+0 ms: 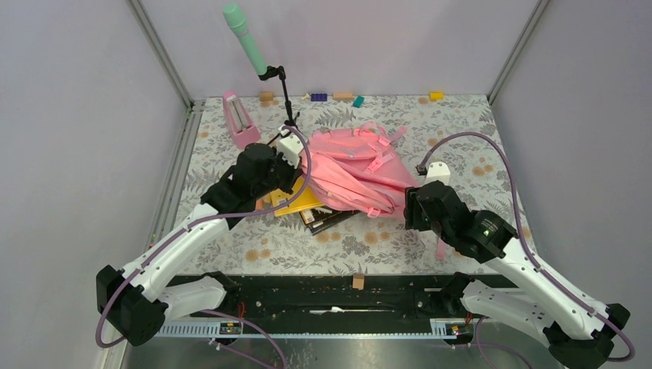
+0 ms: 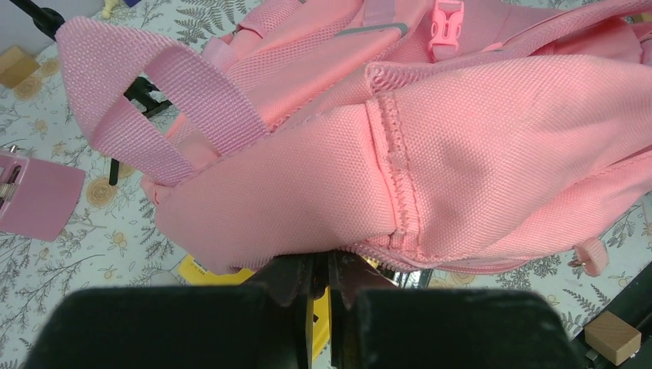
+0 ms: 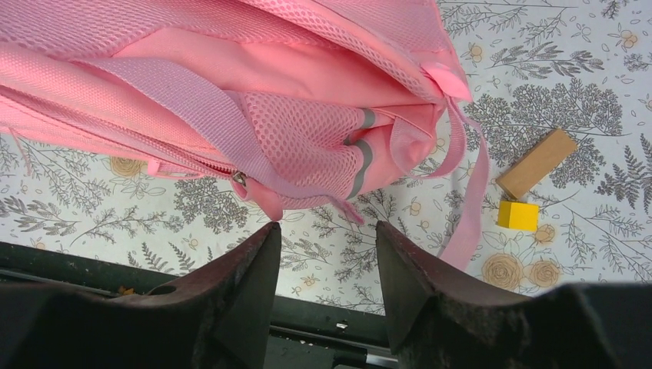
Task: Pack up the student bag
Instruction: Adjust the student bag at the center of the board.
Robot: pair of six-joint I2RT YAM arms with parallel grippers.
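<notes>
The student bag [image 1: 354, 173] is a large pink backpack lying mid-table, partly on top of a yellow book [image 1: 296, 201] and a dark book [image 1: 327, 217]. My left gripper [image 1: 288, 165] is at the bag's left edge. In the left wrist view its jaws [image 2: 327, 265] are pinched together under the bag's fabric [image 2: 477, 154] beside the zipper, with the yellow book [image 2: 204, 270] below. My right gripper [image 1: 411, 204] is open and empty [image 3: 327, 231], just short of the bag's lower corner [image 3: 307, 146] with its grey reflective strip [image 3: 361, 157].
A pink metronome [image 1: 241, 119] and a green microphone [image 1: 246, 38] on a black stand [image 1: 288, 100] are at the back left. Small blocks [image 1: 343, 96] line the back wall. A wooden block [image 3: 536, 163] and a yellow cube [image 3: 517, 216] lie right of the bag. Another wooden block [image 1: 357, 281] sits on the front rail.
</notes>
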